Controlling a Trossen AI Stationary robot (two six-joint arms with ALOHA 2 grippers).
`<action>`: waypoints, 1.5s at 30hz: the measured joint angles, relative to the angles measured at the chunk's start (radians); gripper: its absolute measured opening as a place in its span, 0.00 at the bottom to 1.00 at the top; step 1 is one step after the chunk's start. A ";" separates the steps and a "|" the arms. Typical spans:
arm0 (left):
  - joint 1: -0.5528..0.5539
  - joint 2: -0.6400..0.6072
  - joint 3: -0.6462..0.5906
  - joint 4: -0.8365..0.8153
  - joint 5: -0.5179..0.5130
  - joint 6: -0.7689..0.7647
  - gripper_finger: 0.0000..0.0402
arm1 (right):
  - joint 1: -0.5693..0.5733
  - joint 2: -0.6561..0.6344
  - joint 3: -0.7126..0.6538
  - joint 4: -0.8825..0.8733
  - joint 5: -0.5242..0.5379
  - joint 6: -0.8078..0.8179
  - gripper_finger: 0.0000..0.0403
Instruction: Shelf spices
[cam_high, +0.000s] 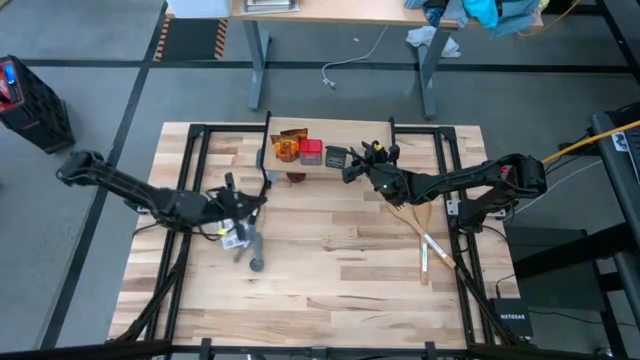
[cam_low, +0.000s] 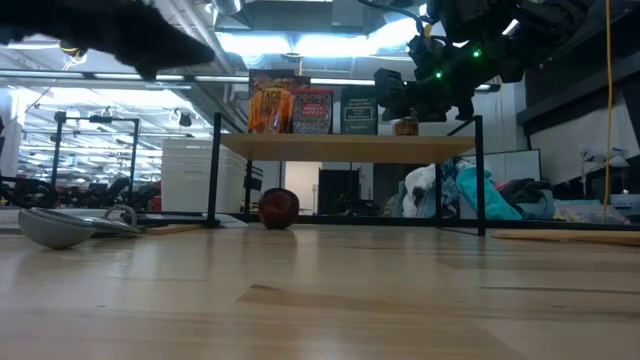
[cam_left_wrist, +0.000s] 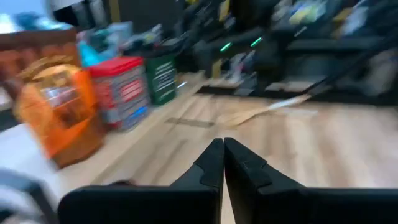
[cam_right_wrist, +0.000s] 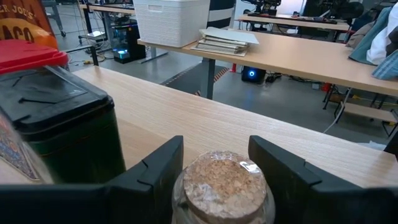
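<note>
On the shelf (cam_low: 345, 146) stand three spices in a row: orange packet (cam_low: 266, 103), red box (cam_low: 314, 110), dark box (cam_low: 359, 110). Jar (cam_low: 405, 126) sits on the plank just beside the dark box, on the side away from the red box, with the right gripper (cam_right_wrist: 214, 165) around it.

Step in hand, as I judge it: placing the jar, last of the set. It appears to rest on the plank already, cork top up.

Right jaws: partly open, one finger on each side of the jar, close against the glass; whether they press it or have slackened, cannot tell.

Next move calls for opening wider and backing straight off, without nudging the jar or the dark box.

Left gripper (cam_left_wrist: 222, 163): well apart from the shelf, over the table (cam_high: 340, 270), fingers fully closed, holding nothing.
</note>
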 joint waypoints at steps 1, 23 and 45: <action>0.000 -0.030 -0.029 0.042 0.037 0.001 0.01 | 0.000 0.000 0.000 0.000 0.000 0.000 0.46; 0.000 -0.237 -0.283 0.254 0.425 0.043 0.01 | 0.000 0.000 0.000 0.000 -0.015 0.000 0.46; 0.000 -0.249 -0.283 -0.035 0.596 0.032 0.01 | 0.000 0.000 0.000 -0.001 -0.016 0.000 0.46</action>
